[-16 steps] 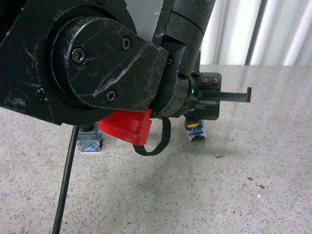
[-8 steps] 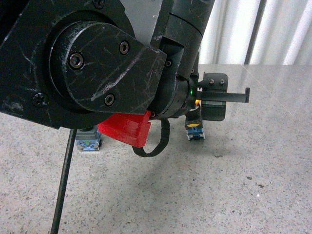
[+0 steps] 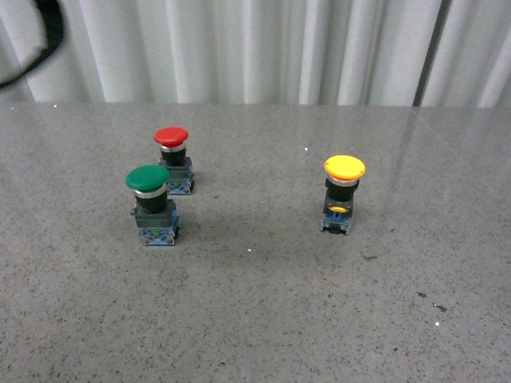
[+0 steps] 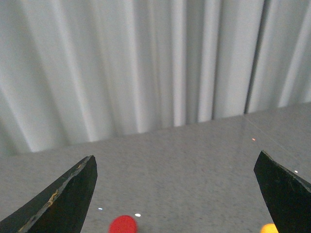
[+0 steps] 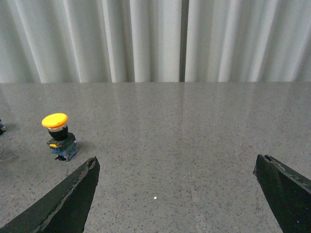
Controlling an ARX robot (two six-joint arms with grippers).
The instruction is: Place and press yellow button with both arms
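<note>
The yellow button (image 3: 344, 191) stands upright on the grey stone table, right of centre in the front view, with a yellow cap, black neck and blue-bottomed base. It shows in the right wrist view (image 5: 58, 133) and only as a yellow edge in the left wrist view (image 4: 268, 228). My left gripper (image 4: 177, 194) is open and empty, high above the table. My right gripper (image 5: 177, 194) is open and empty, well away from the yellow button. Neither arm shows in the front view.
A green-capped button (image 3: 150, 203) and a red-capped button (image 3: 173, 159) stand at the left of the table (image 3: 255, 319); the red cap shows in the left wrist view (image 4: 123, 225). A white pleated curtain (image 3: 239, 48) hangs behind. A black cable (image 3: 40, 40) loops at top left.
The black arm with the red part that filled the front view has gone out of it. All three buttons now show uncovered, and the yellow button stands where it was.
</note>
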